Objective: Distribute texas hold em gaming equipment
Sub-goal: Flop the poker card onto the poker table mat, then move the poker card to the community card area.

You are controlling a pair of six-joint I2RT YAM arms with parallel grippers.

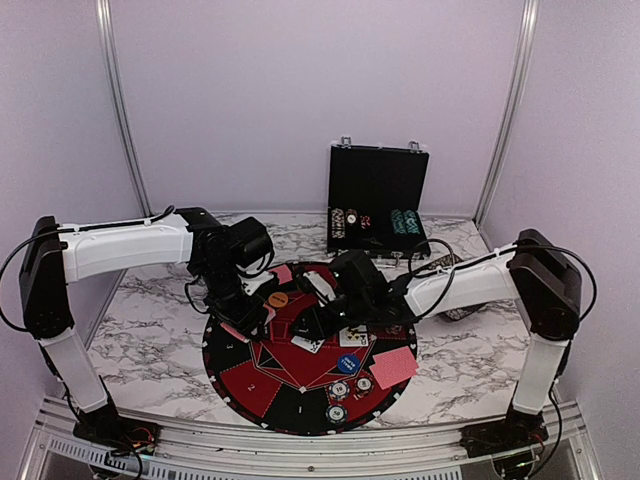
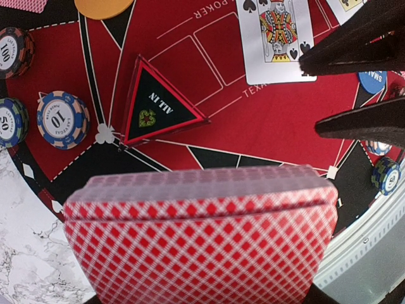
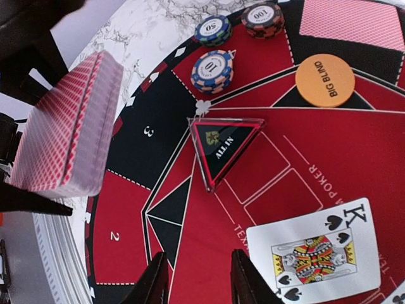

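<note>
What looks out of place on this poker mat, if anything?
Only the king of spades: it lies face up and crooked against the printed card boxes next to it. The chips, the orange Big Blind disc and the All In triangle sit neatly. The left gripper grips the red-backed deck.

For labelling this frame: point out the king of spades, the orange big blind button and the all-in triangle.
King of spades (image 3: 314, 254): right wrist view, printed figure.
Big blind button (image 3: 324, 80): right wrist view, disc centre.
All-in triangle (image 3: 221, 143): right wrist view, black middle.

left end effector (image 1: 238, 322) clamped; right end effector (image 3: 199, 278) parted
</note>
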